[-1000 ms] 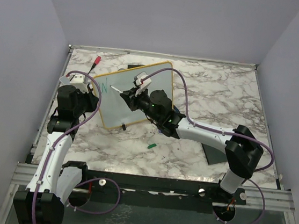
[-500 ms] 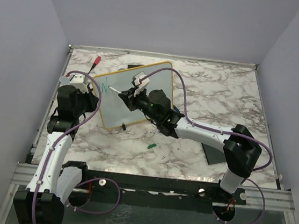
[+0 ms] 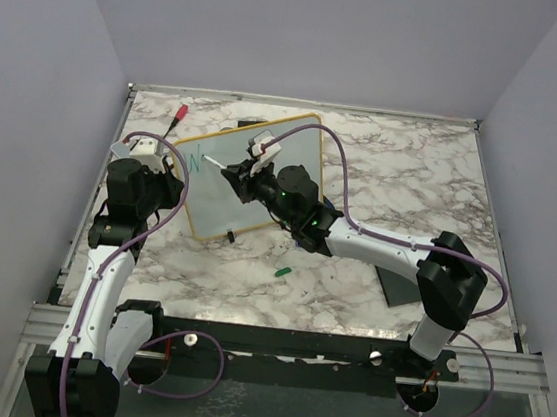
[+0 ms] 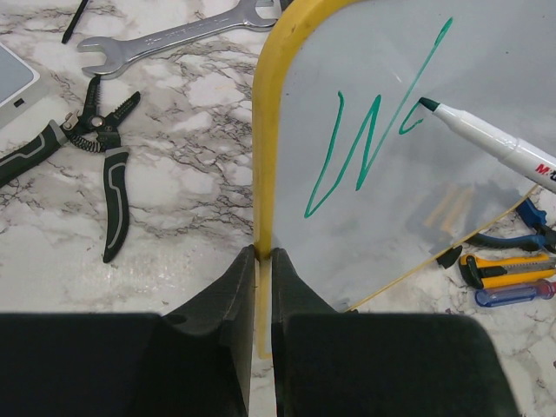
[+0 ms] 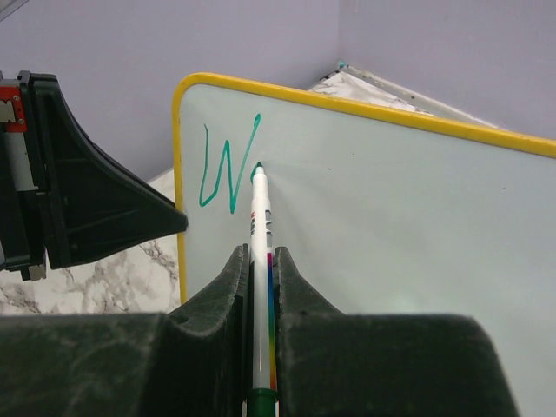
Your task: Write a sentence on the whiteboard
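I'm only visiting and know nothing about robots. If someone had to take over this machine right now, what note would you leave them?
Left gripper: shut on the yellow frame of the whiteboard, steadying it.
Right gripper: shut on the marker, with its tip at the board just after the writing.
Done: a green W, near the edge the left gripper holds, and the start of the next stroke.
Left: the rest of the sentence.

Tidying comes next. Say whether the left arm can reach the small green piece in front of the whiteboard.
Probably not: the table toward the green piece looks free, but the left gripper is clamped on the whiteboard's frame, steadying it for the right gripper's marker.
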{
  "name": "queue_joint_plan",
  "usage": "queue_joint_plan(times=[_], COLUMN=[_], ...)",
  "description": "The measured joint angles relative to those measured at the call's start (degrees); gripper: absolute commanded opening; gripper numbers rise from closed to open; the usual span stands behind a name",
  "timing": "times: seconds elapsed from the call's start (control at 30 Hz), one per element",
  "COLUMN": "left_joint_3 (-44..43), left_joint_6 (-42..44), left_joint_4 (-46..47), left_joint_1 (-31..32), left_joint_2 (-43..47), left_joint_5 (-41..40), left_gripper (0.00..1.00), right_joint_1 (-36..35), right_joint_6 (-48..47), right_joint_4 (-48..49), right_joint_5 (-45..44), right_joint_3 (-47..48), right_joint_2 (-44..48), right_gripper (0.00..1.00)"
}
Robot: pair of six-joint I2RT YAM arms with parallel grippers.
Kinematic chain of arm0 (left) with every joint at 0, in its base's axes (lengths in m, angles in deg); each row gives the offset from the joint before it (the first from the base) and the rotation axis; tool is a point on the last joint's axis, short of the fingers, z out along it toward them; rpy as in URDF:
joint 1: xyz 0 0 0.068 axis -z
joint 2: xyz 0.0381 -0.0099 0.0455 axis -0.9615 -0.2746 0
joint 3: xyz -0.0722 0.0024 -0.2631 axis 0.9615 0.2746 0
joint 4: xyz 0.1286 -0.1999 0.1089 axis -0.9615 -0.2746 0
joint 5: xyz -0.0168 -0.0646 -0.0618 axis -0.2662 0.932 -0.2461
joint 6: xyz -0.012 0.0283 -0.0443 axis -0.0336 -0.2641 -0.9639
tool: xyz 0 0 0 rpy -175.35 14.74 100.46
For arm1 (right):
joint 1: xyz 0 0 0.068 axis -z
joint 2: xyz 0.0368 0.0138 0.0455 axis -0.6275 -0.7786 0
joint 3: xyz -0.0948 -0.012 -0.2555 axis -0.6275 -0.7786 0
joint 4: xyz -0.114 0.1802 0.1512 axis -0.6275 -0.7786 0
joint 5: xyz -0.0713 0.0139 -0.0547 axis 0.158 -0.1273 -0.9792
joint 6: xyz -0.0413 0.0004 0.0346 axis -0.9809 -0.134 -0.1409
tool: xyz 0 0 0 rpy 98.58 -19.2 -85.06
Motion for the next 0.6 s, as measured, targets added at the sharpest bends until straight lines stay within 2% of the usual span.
queue_joint_plan(times=[0.6], left_joint_3=[0.00], left_joint_6=[0.02], left_joint_4=[0.02], left_joint_1=[0.00], left_joint_2=[-0.02], left_joint_5=[0.00], left_gripper=[0.10], right_joint_1=[-0.02], right_joint_6=[0.57], right_joint_4=[1.70], right_joint_5=[-2.36], right_joint_3=[-0.52], right_joint_2=[0.04], right_gripper=[0.01])
